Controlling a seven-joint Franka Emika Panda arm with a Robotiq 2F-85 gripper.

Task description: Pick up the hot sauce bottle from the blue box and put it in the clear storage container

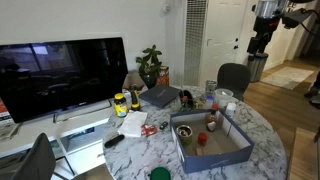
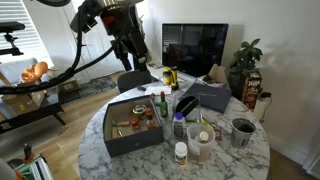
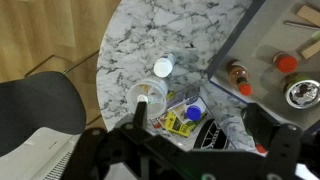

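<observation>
The blue box (image 2: 122, 140) stands on the round marble table and shows in both exterior views (image 1: 215, 150) and at the upper right of the wrist view (image 3: 228, 45). Small red-capped bottles stand along its near side (image 3: 237, 72); one tall red-capped bottle (image 2: 163, 106) stands at its corner. I cannot tell which is the hot sauce. The clear storage container (image 3: 178, 112) holds yellow packets and a blue cap, and it also shows in an exterior view (image 2: 200, 142). My gripper (image 3: 200, 140) hangs high above the table (image 2: 134, 52), open and empty.
A clear cup (image 3: 146, 95) and a white-capped bottle (image 3: 162, 67) stand beside the container. A dark mug (image 2: 242, 130), a grey box lid (image 2: 205, 95), a plant (image 2: 245, 60) and a TV (image 1: 60, 75) are around. A grey chair (image 3: 35, 110) stands at the table edge.
</observation>
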